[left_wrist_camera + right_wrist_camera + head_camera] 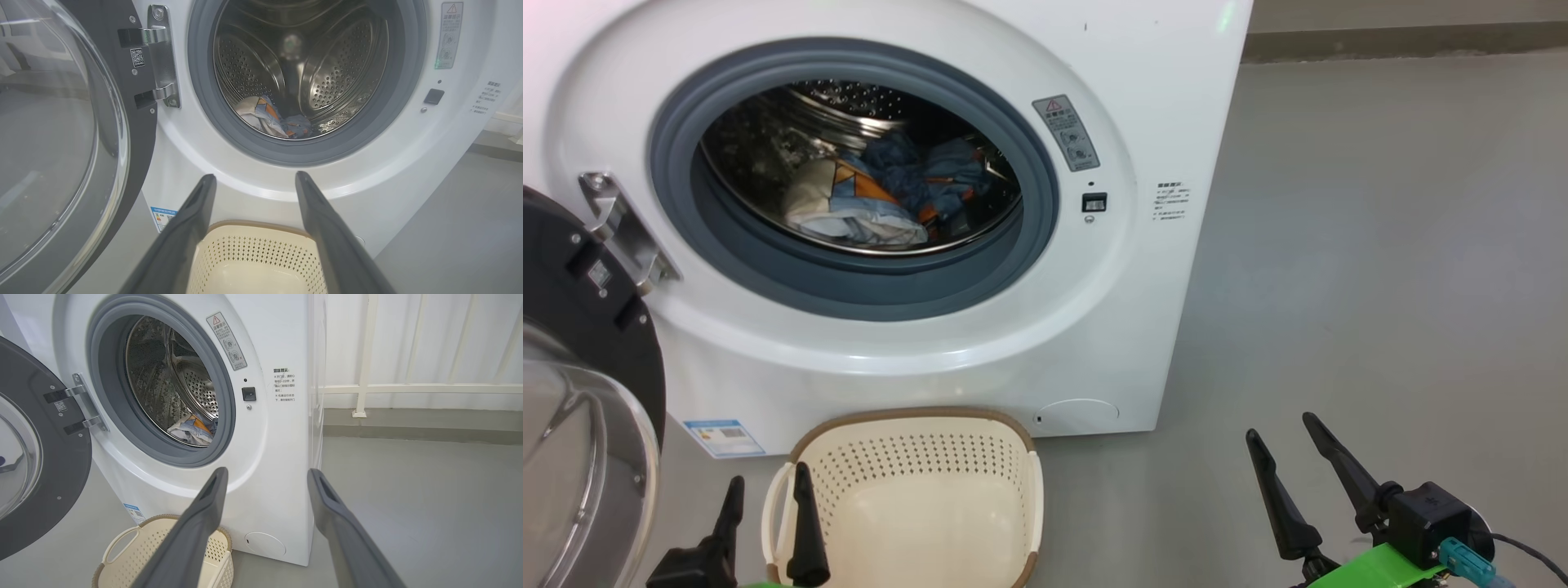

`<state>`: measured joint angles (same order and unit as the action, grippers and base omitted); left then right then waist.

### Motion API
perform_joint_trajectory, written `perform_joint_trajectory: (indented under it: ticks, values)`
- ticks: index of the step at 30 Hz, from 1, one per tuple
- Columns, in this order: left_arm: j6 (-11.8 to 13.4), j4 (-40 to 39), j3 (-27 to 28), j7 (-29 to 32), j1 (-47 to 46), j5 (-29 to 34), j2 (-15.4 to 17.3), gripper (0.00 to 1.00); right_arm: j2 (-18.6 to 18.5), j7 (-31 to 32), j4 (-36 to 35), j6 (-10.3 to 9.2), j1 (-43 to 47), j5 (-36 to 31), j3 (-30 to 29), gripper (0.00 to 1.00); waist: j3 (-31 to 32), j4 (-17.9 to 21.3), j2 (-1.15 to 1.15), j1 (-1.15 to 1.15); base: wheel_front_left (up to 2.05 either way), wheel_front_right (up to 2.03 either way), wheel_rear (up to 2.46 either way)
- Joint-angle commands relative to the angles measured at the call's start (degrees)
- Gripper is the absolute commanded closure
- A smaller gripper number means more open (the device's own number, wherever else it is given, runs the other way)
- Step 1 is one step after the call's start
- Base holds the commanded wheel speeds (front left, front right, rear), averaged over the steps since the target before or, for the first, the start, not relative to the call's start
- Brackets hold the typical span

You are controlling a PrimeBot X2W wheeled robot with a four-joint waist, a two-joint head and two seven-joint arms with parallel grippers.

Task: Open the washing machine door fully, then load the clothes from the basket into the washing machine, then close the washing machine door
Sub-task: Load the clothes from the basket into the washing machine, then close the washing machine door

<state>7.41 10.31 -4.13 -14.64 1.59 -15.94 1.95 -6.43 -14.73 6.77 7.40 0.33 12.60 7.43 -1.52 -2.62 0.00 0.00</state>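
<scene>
The white washing machine (947, 327) stands with its round black-rimmed door (580, 392) swung wide open to the left on a metal hinge (625, 229). The clothes (882, 200), blue, orange and cream cloth, lie inside the steel drum, as the clothes (271, 118) and clothes (192, 428) also show in the wrist views. On the floor before the machine sits the cream basket (915, 498) with nothing in it. My left gripper (768, 490) is open over the basket's left rim. My right gripper (1282, 437) is open above bare floor to the right.
Grey floor (1380, 286) spreads right of the machine. A white railing (408, 388) and a low ledge run along the wall behind. The open door's glass bowl (49, 134) bulges close beside my left arm.
</scene>
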Motion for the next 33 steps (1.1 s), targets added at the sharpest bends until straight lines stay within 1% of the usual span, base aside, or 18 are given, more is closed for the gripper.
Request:
perform_joint_trajectory:
  ticks: [1, 7, 19, 33]
  values:
    - [0.57, -2.08, 2.14, -0.36, -0.53, -0.03, 0.93, 0.0, 0.0, -0.27, -1.57, 0.09, -0.21, -0.97, 1.3, 0.0, 0.6, 0.61, 0.0, 0.0, 0.0, 0.0, 0.0]
    - [0.58, -3.38, 2.39, -0.36, 0.75, -1.12, 0.93, 0.0, 0.59, -0.27, -2.15, 0.09, -0.19, -0.95, 0.05, 0.0, 1.58, 1.29, 0.0, 0.0, 0.0, 0.0, 0.0]
    - [0.4, -3.35, 2.9, -0.36, 2.0, 0.29, 0.93, 0.0, 0.64, -0.27, -2.31, 0.09, 0.83, -1.16, -0.15, 0.0, 1.79, 1.93, 0.0, 0.0, 0.0, 0.0, 0.0]
    - [-0.95, -3.04, 3.48, -0.36, 4.32, 1.87, 0.93, 0.0, 0.49, -0.27, -2.59, 0.09, 3.21, -1.95, -2.81, 0.0, 3.02, 1.85, 0.0, 0.0, 0.0, 0.0, 0.0]
